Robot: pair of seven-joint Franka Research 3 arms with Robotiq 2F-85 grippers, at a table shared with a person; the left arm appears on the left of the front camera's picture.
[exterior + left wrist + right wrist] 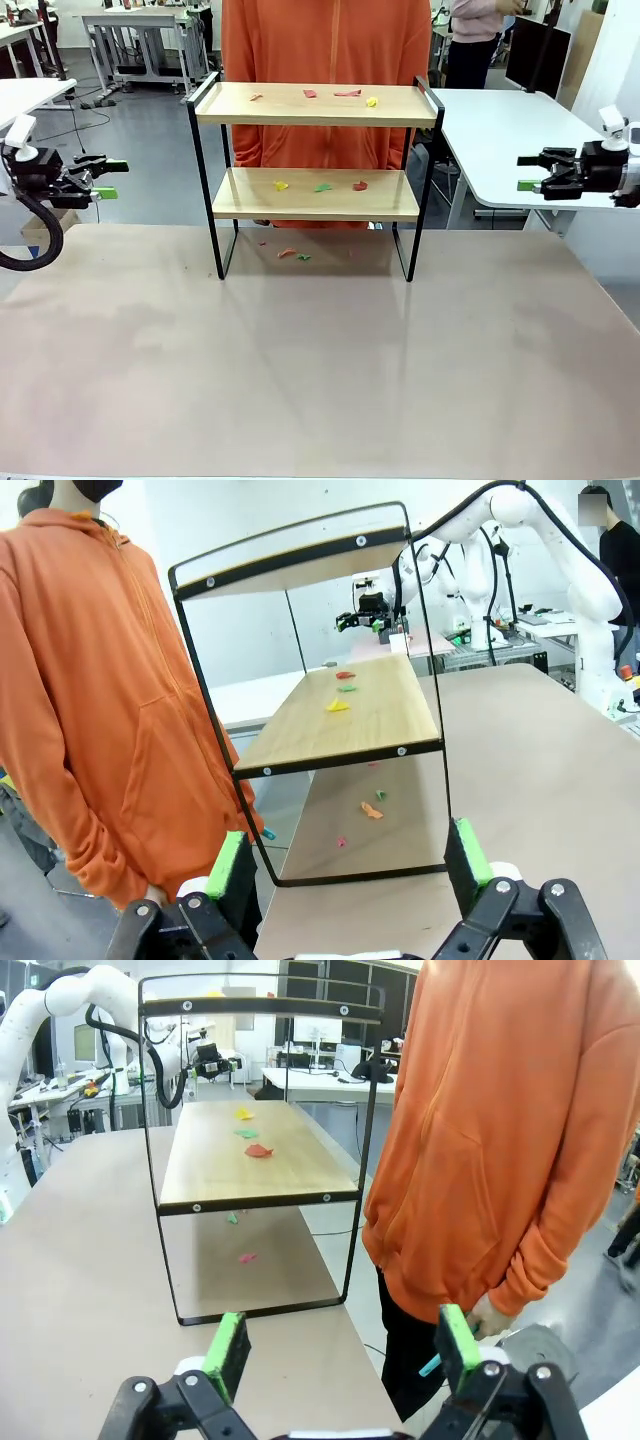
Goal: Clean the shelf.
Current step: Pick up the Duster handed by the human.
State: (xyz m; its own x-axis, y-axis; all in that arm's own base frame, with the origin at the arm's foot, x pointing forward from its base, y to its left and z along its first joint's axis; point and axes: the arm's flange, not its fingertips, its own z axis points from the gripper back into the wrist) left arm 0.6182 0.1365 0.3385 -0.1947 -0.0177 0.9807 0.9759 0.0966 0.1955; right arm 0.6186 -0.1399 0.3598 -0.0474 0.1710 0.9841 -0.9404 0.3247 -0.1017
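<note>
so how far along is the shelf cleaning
Nothing looks done yet: the shelf has top scraps on its upper board and lower scraps on the board below, with table scraps under it. Nothing is in hand: left tool and right tool hang open and empty off to the sides, apart from the shelf. All the clearing is left.

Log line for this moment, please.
left gripper open, clear of shelf | right gripper open, clear of shelf | coloured scraps on top board, lower board, table beneath | person standing behind shelf
</note>
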